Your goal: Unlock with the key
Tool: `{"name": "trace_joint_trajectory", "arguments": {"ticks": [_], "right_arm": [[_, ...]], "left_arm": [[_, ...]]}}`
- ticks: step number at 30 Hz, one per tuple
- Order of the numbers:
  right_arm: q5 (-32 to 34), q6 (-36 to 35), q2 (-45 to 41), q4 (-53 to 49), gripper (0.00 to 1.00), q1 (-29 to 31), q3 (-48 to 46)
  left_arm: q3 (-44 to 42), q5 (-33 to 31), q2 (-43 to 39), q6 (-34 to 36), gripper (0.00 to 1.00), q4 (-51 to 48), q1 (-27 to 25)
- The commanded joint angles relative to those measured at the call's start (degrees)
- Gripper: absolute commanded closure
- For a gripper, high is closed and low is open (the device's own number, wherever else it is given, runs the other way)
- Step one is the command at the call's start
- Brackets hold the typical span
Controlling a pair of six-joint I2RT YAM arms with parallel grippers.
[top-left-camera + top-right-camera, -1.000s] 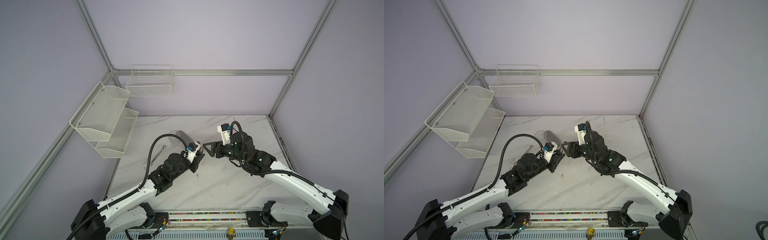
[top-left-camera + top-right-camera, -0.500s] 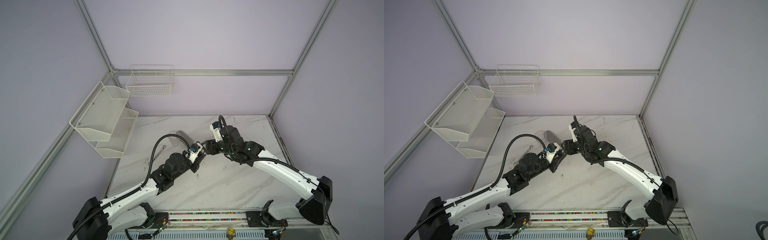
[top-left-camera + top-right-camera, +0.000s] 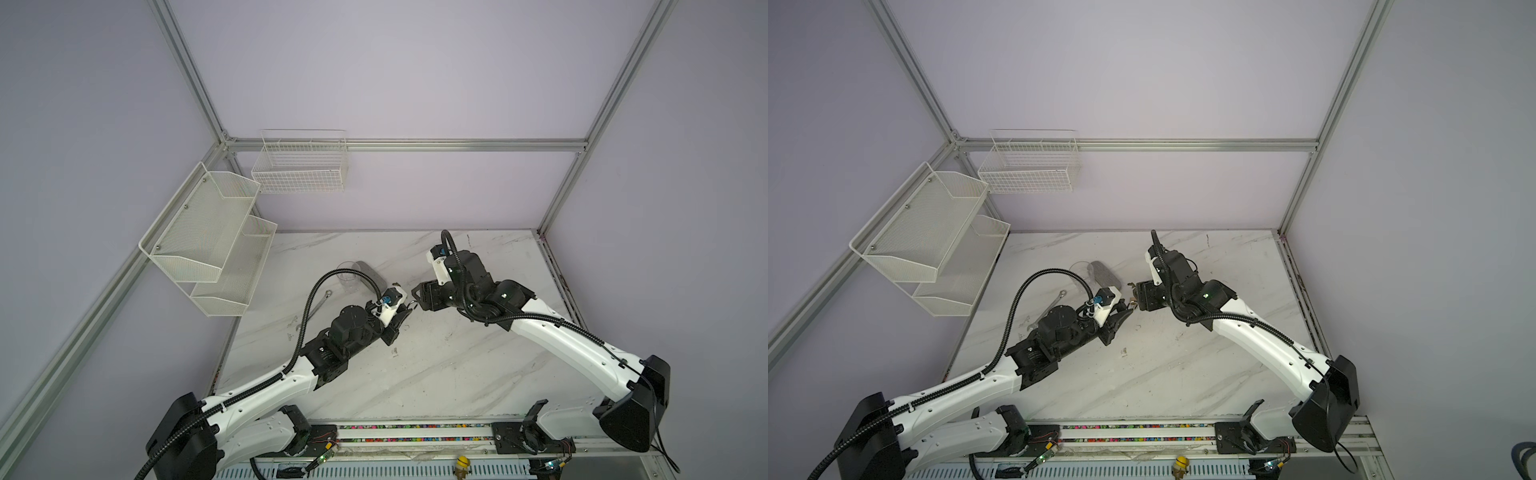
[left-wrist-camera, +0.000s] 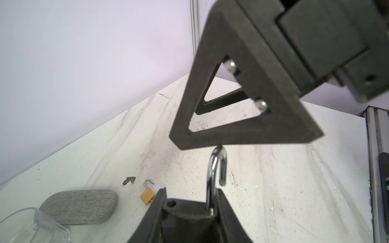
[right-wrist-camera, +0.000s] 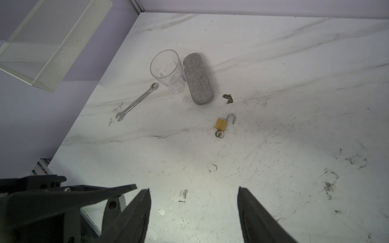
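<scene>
My left gripper (image 4: 191, 196) is shut on a padlock whose silver shackle (image 4: 216, 168) sticks up, swung open; its black body shows between the jaws. A finger (image 4: 242, 136) of my right gripper hangs just above that shackle. In both top views the left gripper (image 3: 402, 312) and the right gripper (image 3: 417, 296) meet tip to tip above the table's middle. The right gripper (image 5: 193, 189) is open and empty. A second brass padlock (image 5: 221, 124) lies on the table, shackle open, with a key (image 5: 219, 134) on a ring at its base.
A clear glass (image 5: 168, 70), a grey fabric case (image 5: 199, 79) and a wrench (image 5: 136, 102) lie at the table's back left. White mesh shelves (image 3: 208, 245) and a wire basket (image 3: 301, 166) hang on the walls there.
The right arm's wrist and elbow have swung to the left while its gripper stays by the left gripper's tip. The left arm has hardly moved.
</scene>
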Motion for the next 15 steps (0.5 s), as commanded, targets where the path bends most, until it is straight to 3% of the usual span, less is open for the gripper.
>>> {"name": "trace_joint_trajectory", "arguments": {"ticks": [1,7,15], "right_arm": [[-1.57,-1.63,-2.85,-2.61,0.32,-0.01,-1.37],[-5.98,-2.07,-5.84,-1.12,0.33,-0.02,-3.04],[2.96,1.8,-8.84,-1.07,0.3,-2.63,-7.08]], "left_arm": [[-1.05,0.45,-0.12,1.27,1.0,6.4,0.04],[-0.3,0.78,0.73,0.34,1.0,7.16,0.05],[0.56,-3.32,1.33,-3.79,1.0,5.21,0.1]]}}
